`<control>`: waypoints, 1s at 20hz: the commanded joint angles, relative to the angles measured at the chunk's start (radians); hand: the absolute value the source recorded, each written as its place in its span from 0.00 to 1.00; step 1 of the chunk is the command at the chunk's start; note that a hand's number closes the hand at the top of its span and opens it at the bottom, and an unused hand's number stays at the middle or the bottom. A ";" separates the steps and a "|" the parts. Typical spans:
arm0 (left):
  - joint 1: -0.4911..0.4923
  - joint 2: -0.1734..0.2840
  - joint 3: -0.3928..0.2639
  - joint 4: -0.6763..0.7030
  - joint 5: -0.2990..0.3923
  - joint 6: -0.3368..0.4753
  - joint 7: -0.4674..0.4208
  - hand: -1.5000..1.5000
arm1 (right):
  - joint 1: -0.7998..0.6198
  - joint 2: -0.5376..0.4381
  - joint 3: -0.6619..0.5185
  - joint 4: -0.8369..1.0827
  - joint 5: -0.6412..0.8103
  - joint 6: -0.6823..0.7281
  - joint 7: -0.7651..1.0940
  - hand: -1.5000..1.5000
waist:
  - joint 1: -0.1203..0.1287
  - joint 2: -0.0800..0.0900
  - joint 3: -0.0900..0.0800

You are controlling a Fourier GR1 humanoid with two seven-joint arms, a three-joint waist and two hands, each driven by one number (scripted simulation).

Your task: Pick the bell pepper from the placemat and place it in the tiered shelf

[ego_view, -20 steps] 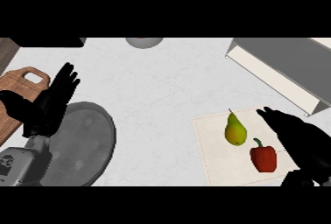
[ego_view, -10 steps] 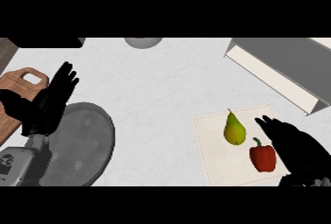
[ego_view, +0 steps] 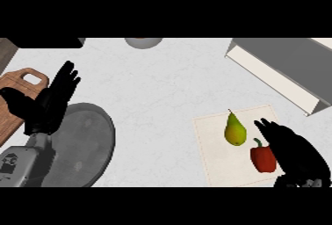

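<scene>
A red bell pepper (ego_view: pixel 262 159) with a green stem lies on the pale placemat (ego_view: pixel 217 162) at the lower right, just below a yellow-green pear (ego_view: pixel 235 130). My right hand (ego_view: pixel 295 151) is open right beside the pepper, its fingers stretched along the pepper's right side and partly over it. At the upper right stands the grey tiered shelf (ego_view: pixel 285 70). Over on the left, my left hand (ego_view: pixel 52 100) rests open with its fingers up.
A round grey plate (ego_view: pixel 88 147) lies at the lower left under my left forearm. A wooden cutting board (ego_view: pixel 16 90) sits at the left edge. A grey bowl (ego_view: pixel 143 42) shows at the top edge, a dark object (ego_view: pixel 45 42) at the top left.
My right hand has moved left and down onto the placemat, closing in on the pepper's right side. The left hand has barely shifted.
</scene>
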 commanded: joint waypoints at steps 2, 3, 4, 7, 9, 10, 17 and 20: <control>-0.043 -0.032 0.020 0.010 -0.038 0.006 0.031 0.50 | -0.008 0.041 -0.052 0.097 0.064 0.011 -0.110 0.00 | 0.001 0.000 0.000; 0.032 -0.008 0.037 -0.014 -0.005 -0.054 -0.012 0.50 | 0.040 0.039 -0.042 0.122 0.096 -0.056 -0.148 0.00 | 0.003 0.000 0.000; -0.003 -0.008 0.043 -0.035 -0.023 -0.037 0.052 0.50 | 0.007 0.063 -0.074 0.108 0.081 0.006 -0.126 0.00 | 0.002 0.000 0.000; 0.016 -0.088 -0.018 -0.038 -0.074 0.013 0.030 0.50 | -0.011 0.142 -0.028 0.177 0.126 -0.013 -0.098 0.00 | 0.003 0.001 0.000; -0.043 0.008 0.084 0.010 -0.002 -0.079 0.062 0.50 | -0.075 0.189 -0.014 0.268 0.163 -0.028 -0.113 0.00 | 0.007 0.002 0.000; -0.014 -0.065 0.005 -0.079 -0.074 0.014 0.090 0.50 | 0.065 0.145 0.002 0.221 0.197 -0.103 -0.175 0.00 | 0.001 -0.001 0.000; 0.012 -0.089 0.051 0.001 -0.102 -0.047 -0.023 0.50 | 0.023 0.211 -0.052 0.309 0.226 -0.039 -0.222 1.00 | 0.000 0.001 0.000; 0.053 -0.086 0.034 -0.083 -0.093 -0.052 0.027 0.50 | -0.042 0.153 -0.031 0.381 0.306 -0.110 -0.351 1.00 | 0.007 0.000 0.000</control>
